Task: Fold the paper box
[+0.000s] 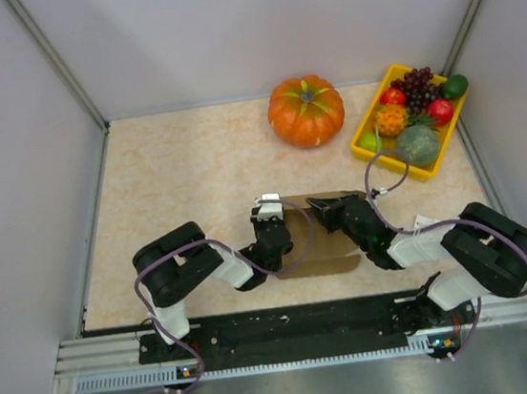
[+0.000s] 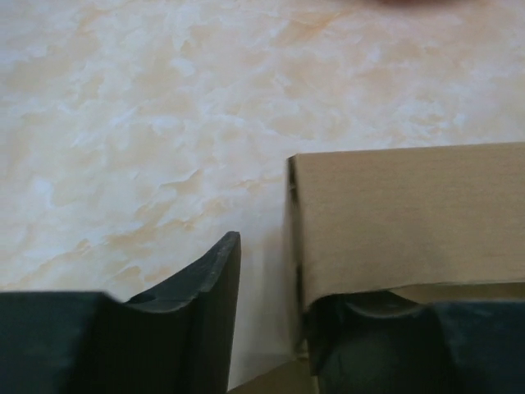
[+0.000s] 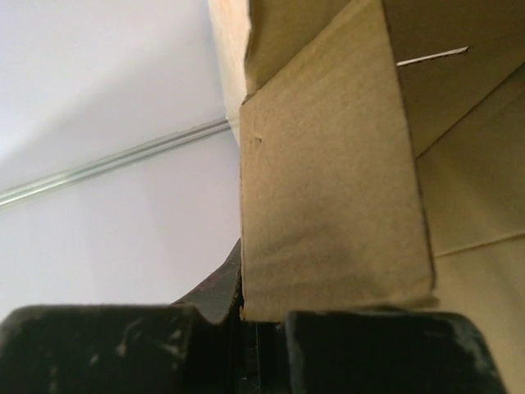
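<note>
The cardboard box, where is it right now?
In the top view the paper box sits centre-front, between the left gripper and the right gripper, nearer than the pumpkin.

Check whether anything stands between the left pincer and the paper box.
Nothing visible does. The left pincer is at the edge of the paper box, whose flap hides one finger; bare table and some of the box's cardboard show in its gap. The pumpkin sits far behind.

Behind the paper box [image 1: 328, 251]: pumpkin [image 1: 306, 110], tray [image 1: 372, 110] rightward.

Marbled table [image 1: 166, 185] (pumpkin [image 1: 306, 111], tray [image 1: 370, 115], paper box [image 1: 324, 255])
</note>
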`<state>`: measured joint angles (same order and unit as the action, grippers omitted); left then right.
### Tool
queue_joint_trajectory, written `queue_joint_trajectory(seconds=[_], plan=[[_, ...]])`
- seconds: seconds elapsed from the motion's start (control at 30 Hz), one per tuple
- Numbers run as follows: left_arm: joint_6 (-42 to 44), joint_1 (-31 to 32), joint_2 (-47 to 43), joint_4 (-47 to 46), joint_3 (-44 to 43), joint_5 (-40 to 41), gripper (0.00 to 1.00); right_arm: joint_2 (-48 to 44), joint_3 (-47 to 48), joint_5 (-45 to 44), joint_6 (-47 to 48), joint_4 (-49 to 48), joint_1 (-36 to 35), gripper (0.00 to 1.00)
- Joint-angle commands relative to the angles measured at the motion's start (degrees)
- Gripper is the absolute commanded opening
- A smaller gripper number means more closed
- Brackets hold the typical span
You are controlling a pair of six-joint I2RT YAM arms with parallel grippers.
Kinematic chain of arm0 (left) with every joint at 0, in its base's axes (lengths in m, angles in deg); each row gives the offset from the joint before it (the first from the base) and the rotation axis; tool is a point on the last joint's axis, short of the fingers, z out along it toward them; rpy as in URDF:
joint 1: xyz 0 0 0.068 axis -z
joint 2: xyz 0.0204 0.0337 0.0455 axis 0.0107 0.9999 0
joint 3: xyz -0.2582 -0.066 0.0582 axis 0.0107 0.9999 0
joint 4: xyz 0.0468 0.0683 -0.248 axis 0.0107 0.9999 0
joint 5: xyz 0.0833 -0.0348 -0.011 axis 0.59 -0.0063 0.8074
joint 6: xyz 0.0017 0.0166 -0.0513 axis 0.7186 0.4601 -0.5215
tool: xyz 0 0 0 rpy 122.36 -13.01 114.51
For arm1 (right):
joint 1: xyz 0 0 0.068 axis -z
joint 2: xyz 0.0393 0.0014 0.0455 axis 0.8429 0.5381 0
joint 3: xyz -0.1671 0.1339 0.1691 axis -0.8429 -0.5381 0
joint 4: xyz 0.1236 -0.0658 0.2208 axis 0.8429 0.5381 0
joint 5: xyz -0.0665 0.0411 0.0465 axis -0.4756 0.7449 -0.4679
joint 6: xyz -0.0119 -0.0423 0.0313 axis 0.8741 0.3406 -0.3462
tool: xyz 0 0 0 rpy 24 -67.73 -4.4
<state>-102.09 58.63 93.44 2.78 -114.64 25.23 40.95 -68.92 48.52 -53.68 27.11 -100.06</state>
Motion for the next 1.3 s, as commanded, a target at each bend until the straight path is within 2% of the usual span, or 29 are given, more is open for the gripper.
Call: queue_joint_trajectory(seconds=[0.0, 0.13, 0.2, 0.27, 0.37, 0.43, 0.5, 0.53, 0.57, 0.67, 0.87, 0.97, 1.07, 1.13, 1.23, 1.27], plan=[[-4.0, -1.0, -6.1, 0.9, 4.3, -4.0, 0.52, 2.7, -2.5, -0.4, 4.2, -8.9, -1.0, 0.0], [-7.1, -1.0, -14.0, 9.0, 6.7, -12.3, 0.66, 6.0, -3.3, -0.8, 4.7, -14.2, -1.1, 0.0], [-9.2, -1.0, -20.6, 12.4, 8.7, -16.1, 0.68, 7.0, -3.4, -0.7, 4.8, -15.2, -1.2, 0.0], [-9.0, -1.0, -27.6, 12.2, 12.8, -23.2, 0.68, 7.6, -3.5, -0.7, 5.9, -17.2, -1.1, 0.0], [-11.4, -1.1, -38.2, 20.5, 15.1, -29.9, 0.72, 7.6, -4.2, -0.6, 6.7, -17.6, -1.2, 0.0], [-14.5, -2.6, -42.7, 32.6, 13.3, -31.8, 0.75, 7.4, -5.1, -0.5, 7.5, -18.1, -1.1, 0.0], [-20.3, -7.6, -46.1, 41.3, 10.2, -36.0, 0.79, 7.8, -6.1, -0.7, 7.9, -18.5, -1.2, 0.0], [-21.8, -10.1, -46.3, 46.1, 7.7, -39.7, 0.79, 8.1, -6.3, -0.4, 8.4, -18.9, -1.1, 0.0], [-24.4, -15.4, -46.1, 46.5, 7.1, -47.5, 0.8, 8.4, -6.4, -0.3, 9.1, -19.9, -1.1, 0.0], [-27.2, -22.1, -44.9, 43.5, 5.9, -57.0, 0.8, 9.6, -7.1, 0.0, 10.0, -21.3, -1.1, 0.0], [-26.3, -24.3, -36.2, 39.5, 1.0, -62.0, 0.79, 11.0, -7.3, 0.4, 11.1, -22.5, -1.2, 0.0], [-26.3, -24.7, -31.2, 38.5, -1.2, -66.2, 0.76, 11.0, -7.7, 0.4, 11.5, -22.9, -1.1, 0.0], [-26.4, -24.9, -27.2, 36.4, -2.4, -66.9, 0.73, 11.0, -7.4, 0.9, 12.2, -22.5, -1.1, 0.0], [-25.9, -24.9, -24.9, 36.5, -3.0, -65.3, 0.7, 11.0, -7.3, 1.2, 12.6, -22.9, -1.2, 0.0], [-25.3, -25.6, -22.9, 35.8, -1.9, -63.5, 0.54, 10.7, -7.0, 1.5, 13.1, -22.9, -1.1, 0.0], [-25.7, -26.2, -22.4, 35.2, -1.3, -63.2, 0.43, 10.6, -7.0, 1.5, 13.3, -22.7, -1.1, 0.0]])
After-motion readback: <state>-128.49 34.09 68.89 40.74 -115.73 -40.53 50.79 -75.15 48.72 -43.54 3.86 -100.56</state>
